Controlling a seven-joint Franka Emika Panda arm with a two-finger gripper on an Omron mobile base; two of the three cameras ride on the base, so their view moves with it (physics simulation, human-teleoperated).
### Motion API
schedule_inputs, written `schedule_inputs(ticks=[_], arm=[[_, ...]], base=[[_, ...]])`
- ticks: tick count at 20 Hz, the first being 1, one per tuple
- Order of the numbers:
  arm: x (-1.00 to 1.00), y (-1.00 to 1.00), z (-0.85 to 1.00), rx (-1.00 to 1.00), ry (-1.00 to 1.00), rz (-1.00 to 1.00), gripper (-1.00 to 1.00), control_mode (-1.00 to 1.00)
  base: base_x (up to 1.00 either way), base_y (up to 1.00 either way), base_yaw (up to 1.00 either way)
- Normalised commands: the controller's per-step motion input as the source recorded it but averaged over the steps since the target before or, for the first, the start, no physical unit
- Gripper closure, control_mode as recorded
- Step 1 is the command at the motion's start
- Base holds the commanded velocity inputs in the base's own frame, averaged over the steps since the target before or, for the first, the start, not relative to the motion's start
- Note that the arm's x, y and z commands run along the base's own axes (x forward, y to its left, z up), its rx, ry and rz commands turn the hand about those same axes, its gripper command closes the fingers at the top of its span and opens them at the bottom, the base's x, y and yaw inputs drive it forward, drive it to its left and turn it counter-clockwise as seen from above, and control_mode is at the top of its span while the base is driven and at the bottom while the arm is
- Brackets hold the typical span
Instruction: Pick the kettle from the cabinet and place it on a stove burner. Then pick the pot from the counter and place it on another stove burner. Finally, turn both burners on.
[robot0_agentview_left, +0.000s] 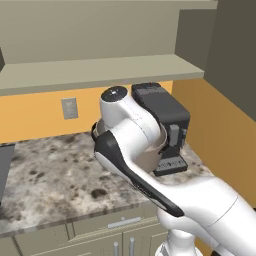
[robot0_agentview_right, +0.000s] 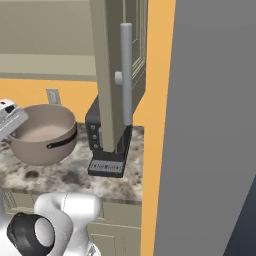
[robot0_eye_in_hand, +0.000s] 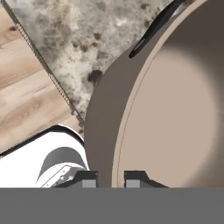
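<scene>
Pinching pot (robot0_eye_in_hand: 175, 109) rim, hand (robot0_eye_in_hand: 111, 179) nearly closed.

Evenly and softly lit, rendered, sharp throughout, without glare. Soft shading inside the pot (robot0_eye_in_hand: 175, 113); faint shadow under the shelf (robot0_agentview_left: 100, 75).
</scene>
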Motion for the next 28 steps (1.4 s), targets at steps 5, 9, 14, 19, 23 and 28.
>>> schedule_inputs(ticks=[5,9,14,19,23,28], arm=[[-0.32,0.00,0.28,0.00,0.00,0.00,1.00,-1.00],[-0.17,0.00,0.05,0.00,0.00,0.00,1.00,1.00],[0.00,0.00,0.00,0.00,0.00,0.00,1.00,1.00],[0.00,0.00,0.00,0.00,0.00,0.00,1.00,1.00],[0.00,0.00,0.00,0.00,0.00,0.00,1.00,1.00],[0.00,0.00,0.00,0.00,0.00,0.00,1.00,1.00]], base=[[0.00,0.00,0.00],[-0.36,0.00,0.00],[-1.00,0.00,0.00],[-1.00,0.00,0.00],[-0.93,0.06,0.00],[-0.45,0.58,0.00]])
